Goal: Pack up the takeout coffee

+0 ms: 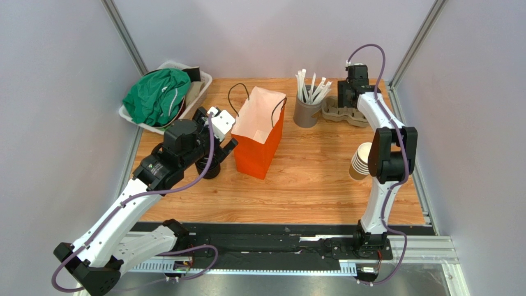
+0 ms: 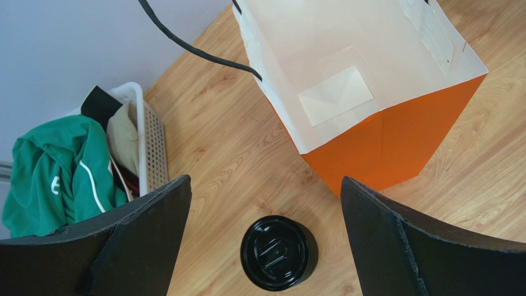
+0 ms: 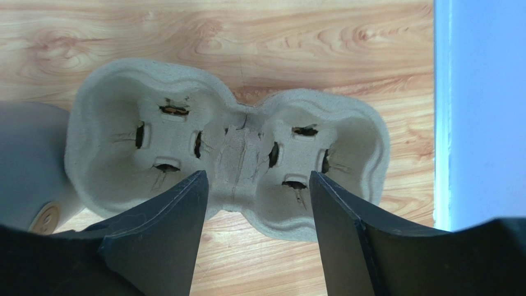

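A round black plastic lid (image 2: 279, 251) lies on the wooden table just left of an open orange paper bag (image 2: 395, 145), white inside and empty. Black ribbed edges show under the lid; I see no tan cup beneath it. My left gripper (image 2: 265, 185) hangs open above the lid, one finger on each side, touching nothing. In the top view it (image 1: 216, 161) hides most of the lid. My right gripper (image 3: 257, 176) is open over the middle bridge of a grey pulp two-cup carrier (image 3: 123, 117) at the back right (image 1: 346, 114). A single tan cup is not in view.
A stack of tan cups (image 1: 360, 161) stands by the right arm's elbow. A grey cup of white straws (image 1: 307, 111) stands left of the carrier. A white basket (image 1: 196, 92) with green cloth sits at the back left. Grey walls close both sides.
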Robot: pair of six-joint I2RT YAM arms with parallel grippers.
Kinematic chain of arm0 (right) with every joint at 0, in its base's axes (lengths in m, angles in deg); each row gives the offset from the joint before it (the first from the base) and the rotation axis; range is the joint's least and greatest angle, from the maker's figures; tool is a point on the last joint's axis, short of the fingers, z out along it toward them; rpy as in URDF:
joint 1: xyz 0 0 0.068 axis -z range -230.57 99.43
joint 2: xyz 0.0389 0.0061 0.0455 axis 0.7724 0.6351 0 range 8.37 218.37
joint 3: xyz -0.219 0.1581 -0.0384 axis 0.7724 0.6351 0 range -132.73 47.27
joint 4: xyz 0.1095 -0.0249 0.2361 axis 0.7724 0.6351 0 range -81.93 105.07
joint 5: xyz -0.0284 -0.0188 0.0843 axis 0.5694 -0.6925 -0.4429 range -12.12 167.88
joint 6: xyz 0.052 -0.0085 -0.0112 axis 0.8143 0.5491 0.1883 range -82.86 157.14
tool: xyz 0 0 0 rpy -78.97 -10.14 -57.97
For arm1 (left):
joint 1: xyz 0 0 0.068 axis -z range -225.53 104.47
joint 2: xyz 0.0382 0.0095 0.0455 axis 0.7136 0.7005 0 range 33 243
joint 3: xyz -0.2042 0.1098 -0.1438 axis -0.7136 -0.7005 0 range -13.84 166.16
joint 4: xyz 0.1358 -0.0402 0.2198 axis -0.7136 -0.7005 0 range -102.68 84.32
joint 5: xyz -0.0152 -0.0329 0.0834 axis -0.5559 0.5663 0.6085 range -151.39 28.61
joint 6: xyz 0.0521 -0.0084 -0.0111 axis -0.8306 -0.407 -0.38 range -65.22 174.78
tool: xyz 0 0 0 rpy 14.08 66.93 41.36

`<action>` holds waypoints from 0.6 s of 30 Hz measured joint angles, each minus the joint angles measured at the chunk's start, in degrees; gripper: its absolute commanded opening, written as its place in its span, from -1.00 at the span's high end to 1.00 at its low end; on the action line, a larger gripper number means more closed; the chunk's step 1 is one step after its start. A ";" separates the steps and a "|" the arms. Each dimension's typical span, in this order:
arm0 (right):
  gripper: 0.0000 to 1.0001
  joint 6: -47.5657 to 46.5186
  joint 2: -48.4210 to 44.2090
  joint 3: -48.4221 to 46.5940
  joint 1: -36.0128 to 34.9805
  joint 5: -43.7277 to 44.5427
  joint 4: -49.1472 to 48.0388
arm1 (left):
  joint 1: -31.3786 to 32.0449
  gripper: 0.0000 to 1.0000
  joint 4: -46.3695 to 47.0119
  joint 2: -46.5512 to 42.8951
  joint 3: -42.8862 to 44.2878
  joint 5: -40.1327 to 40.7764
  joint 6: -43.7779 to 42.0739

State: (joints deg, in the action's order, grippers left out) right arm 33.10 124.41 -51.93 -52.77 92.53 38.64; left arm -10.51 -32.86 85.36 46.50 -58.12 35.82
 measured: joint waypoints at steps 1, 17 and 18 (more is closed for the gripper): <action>-0.24 0.55 0.52 0.00 0.00 0.31 -0.07 | 0.00 -0.98 0.00 0.00 0.00 0.02 0.02; -0.02 6.27 5.18 -0.24 0.00 -0.09 0.00 | -0.31 -0.98 0.42 0.00 -0.20 -0.24 0.22; 0.02 6.38 5.18 -0.24 -0.02 -0.09 0.00 | -0.31 -0.98 0.42 0.00 -0.20 -0.24 0.24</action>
State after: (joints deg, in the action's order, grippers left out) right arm 39.49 129.59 -52.17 -52.79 92.45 38.64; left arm -10.81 -32.44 85.36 46.30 -58.36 36.06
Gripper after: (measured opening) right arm 0.543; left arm 0.990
